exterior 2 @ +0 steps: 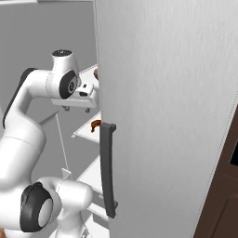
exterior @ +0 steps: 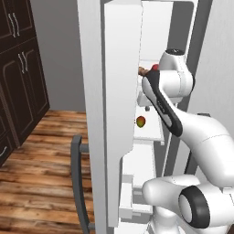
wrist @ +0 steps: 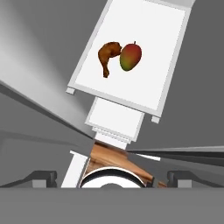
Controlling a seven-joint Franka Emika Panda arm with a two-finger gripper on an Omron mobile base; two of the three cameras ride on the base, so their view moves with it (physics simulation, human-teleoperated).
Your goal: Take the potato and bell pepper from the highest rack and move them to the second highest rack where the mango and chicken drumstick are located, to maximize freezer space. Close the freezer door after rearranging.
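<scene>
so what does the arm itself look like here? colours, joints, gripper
Glossy white rounded links with dark grey to black joint rings and end caps; the arm has a black band running along the upper link. The hand is a white boxy block. In the hand view, the finger tips are small dark pieces. No cables visible.

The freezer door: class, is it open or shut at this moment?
Open. The freezer door stands swung outward, and past its edge the mango shows on a white shelf inside.
</scene>
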